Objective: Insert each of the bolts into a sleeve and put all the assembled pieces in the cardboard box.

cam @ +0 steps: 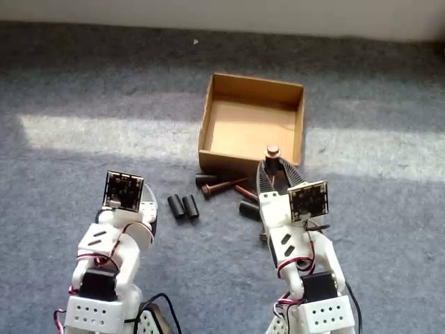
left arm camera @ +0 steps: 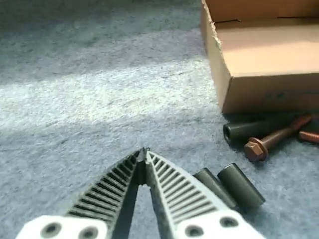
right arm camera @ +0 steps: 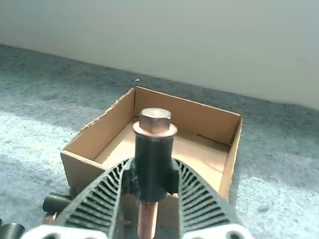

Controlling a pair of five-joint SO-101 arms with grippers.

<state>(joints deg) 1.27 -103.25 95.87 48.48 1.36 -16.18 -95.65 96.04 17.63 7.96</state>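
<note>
Currently, right gripper [cam: 275, 168]: clamped on an upright sleeved bolt [right arm camera: 153, 164], just at the cardboard box [cam: 229, 161] near wall.
Left gripper [left arm camera: 145, 154]: closed, empty, off the box's near corner.
Loose bolts [cam: 224, 186], sleeves [cam: 183, 206]: beside that wall.

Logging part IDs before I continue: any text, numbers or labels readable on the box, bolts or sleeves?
No text can be read.
Box: faint dark marks on its outer wall, too blurred to read.
Bolts, sleeves, assembly: no marking shows.
</note>
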